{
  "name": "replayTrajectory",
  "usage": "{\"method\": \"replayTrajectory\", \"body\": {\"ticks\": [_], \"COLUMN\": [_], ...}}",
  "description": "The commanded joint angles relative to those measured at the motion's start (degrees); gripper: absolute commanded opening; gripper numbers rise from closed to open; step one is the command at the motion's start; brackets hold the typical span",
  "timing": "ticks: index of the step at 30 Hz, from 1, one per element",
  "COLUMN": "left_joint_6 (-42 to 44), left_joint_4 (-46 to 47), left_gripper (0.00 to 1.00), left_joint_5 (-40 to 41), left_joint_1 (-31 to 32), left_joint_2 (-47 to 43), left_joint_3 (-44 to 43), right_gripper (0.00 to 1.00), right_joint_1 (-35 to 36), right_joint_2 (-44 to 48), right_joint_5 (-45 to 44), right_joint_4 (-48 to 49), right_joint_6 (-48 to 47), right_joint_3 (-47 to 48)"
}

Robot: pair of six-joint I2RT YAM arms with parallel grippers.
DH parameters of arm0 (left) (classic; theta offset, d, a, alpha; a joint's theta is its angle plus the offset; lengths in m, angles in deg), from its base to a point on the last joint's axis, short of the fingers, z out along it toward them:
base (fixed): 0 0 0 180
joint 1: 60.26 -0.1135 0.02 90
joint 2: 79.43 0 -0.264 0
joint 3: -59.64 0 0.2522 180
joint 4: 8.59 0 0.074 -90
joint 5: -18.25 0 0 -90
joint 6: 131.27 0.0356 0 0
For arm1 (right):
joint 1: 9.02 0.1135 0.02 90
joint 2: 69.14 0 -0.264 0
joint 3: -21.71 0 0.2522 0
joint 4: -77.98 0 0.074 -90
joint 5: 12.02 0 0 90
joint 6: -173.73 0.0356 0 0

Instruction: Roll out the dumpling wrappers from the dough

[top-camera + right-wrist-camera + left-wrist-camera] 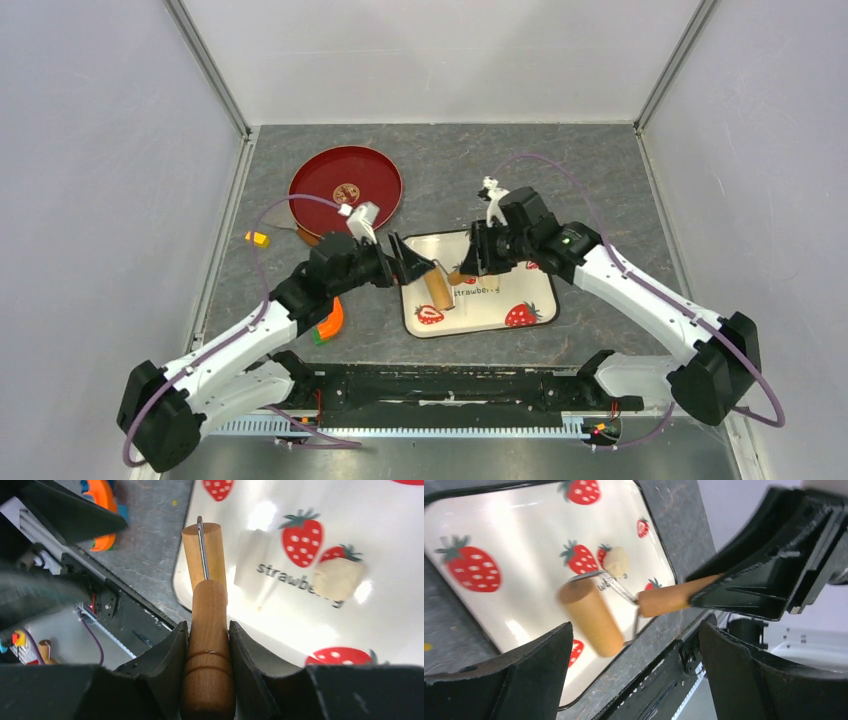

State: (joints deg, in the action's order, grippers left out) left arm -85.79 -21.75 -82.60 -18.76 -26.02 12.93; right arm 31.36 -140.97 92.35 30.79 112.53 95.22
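On a grey table, seen from above: white strawberry tray (480, 312) at centre, just ahead of both arm bases. Over its 9 o'clock part, wooden roller (438, 288), with a pale tan drum and a handle slanting toward 2 o'clock. Cannot tell whether the drum touches the tray or hangs just above it.

Right gripper (470, 262): reaches in from 4 o'clock and clamps the roller's handle. In the right wrist view, presses both fingers (170, 650) flat against the handle's sides, jaws partly closed around it, with wire bracket and drum sticking out ahead toward 12 o'clock.

Left gripper (412, 262): sits at the tray's 9 o'clock edge, jaws spread fully wide, holding nothing. In the left wrist view, shows its fingers (539, 660) well apart, with the roller beyond and between them, untouched.

Dough (339, 577): one small pale cream lump. Lies on the tray beside printed strawberries, over the end of the printed word. Sits at 3 o'clock of the roller in the right wrist view, apart from the drum. In the left wrist view, lies just beyond the wire bracket, at its 12 o'clock.

Elsewhere from above: round red plate (375, 170) at 10 o'clock of the tray, orange object (331, 320) at 8 o'clock beside the left arm, tiny yellow piece (258, 239) farther out at 9 o'clock.
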Motion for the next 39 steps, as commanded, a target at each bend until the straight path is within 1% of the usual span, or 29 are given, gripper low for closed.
{"method": "replayTrajectory", "body": {"ticks": [1,2,4,7,12,18,22,26,28,31,33,34,35,39], "left_joint_6": [-5.46,-5.07,-3.82,-1.55,-1.17,-1.33,-1.41,-1.37,-1.2,-0.69,0.0,0.47,1.0,2.45], "left_joint_4": [-2.53,-5.77,-12.23,-14.66,-9.68,-6.93,-6.78,-9.86,-11.1,-12.58,-14.75,-15.97,-17.62,-21.85], "left_gripper": [0.98,0.96,0.95,0.92,0.82,0.74,0.57,0.5,0.43,0.21,0.09,0.05,0.02,0.02], "left_joint_5": [-9.61,-11.18,-10.77,-11.26,-15.66,-13.84,-12.3,-6.92,-5.25,-3.81,-2.14,-0.96,-0.04,3.4], "left_joint_1": [-10.73,-13.72,-17.32,-19.36,-19.2,-15.68,-13.07,-9.77,-9.04,-8.98,-8.98,-8.98,-8.98,-8.98], "left_joint_2": [0.57,1.43,3.25,7.1,15.21,21.32,25.27,27.27,27.79,27.49,26.07,25.48,24.58,21.6], "left_joint_3": [2.22,2.09,1.8,3.0,4.71,4.26,2.65,0.56,-0.19,-0.31,-0.41,-0.64,-1.05,-2.16], "right_gripper": [0.0,0.0,0.0,0.0,0.0,0.0,0.0,0.0,0.0,0.0,0.0,0.0,0.0,0.0], "right_joint_1": [-6.36,-7.9,-10.22,-12.54,-15.52,-16.14,-16.2,-16.2,-16.12,-16.12,-16.18,-16.12,-16.18,-16.18], "right_joint_2": [5.03,5.48,5.67,5.33,4.43,3.0,1.31,0.65,0.39,-0.44,-1.17,-1.68,-2.27,-5.09], "right_joint_5": [3.85,4.4,4.75,4.64,4.16,4.73,2.62,1.25,1.66,1.79,0.99,0.44,-0.16,-1.16], "right_joint_4": [0.03,-0.84,-3.03,-6.34,-10.43,-12.19,-14.72,-16.51,-16.99,-18.01,-18.92,-19.24,-19.91,-21.87], "right_joint_6": [-4.02,-4.95,-6.94,-10.03,-13.18,-12.74,-13.29,-13.43,-13.08,-12.85,-13.04,-13.15,-13.36,-14.38], "right_joint_3": [-0.89,-0.73,0.15,1.95,3.95,7.38,9.82,10.98,11.56,13.16,14.37,14.92,15.56,17.39]}}
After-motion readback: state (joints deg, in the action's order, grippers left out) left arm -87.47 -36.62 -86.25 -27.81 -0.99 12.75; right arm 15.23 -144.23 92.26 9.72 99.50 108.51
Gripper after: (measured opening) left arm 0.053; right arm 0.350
